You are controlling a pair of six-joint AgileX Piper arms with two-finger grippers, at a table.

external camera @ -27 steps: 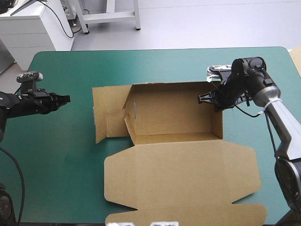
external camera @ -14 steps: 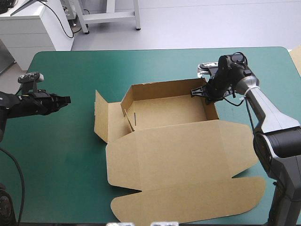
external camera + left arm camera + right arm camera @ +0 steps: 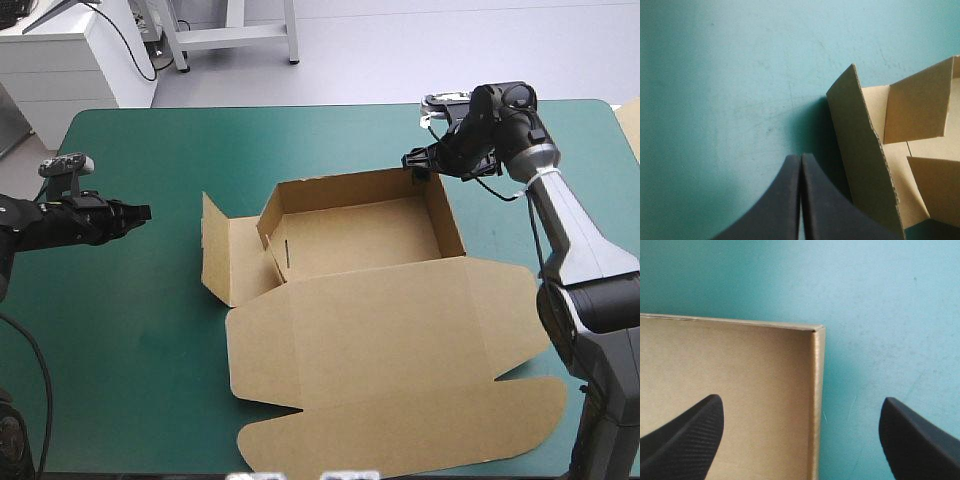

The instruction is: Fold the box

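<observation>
While the left gripper [image 3: 141, 211] hangs low over the bare teal-green cover [image 3: 130, 330], its black fingers [image 3: 780, 200] are pressed together into a single point and hold nothing. I see the brown box [image 3: 350, 235] a little way ahead of that tip. Its side flap [image 3: 865, 160] stands up on edge, ahead of the fingers and off to one side, clear of them.

From above, the box is an open tray with its walls raised. It sits near the middle of the table, and its lid [image 3: 400, 350] lies flat on the cover on the side nearest me.

My right gripper [image 3: 416, 166] is spread wide at the far corner of the tray on its own side. In its wrist view that corner sits right between the two fingers. One finger [image 3: 685, 440] is over the brown inner face of the wall and the other is over teal-green cover outside the box. Neither finger seems to touch the board, though I can't judge the height above the rim with any confidence from these angles. The two grippers are well apart, with the whole tray between them.
</observation>
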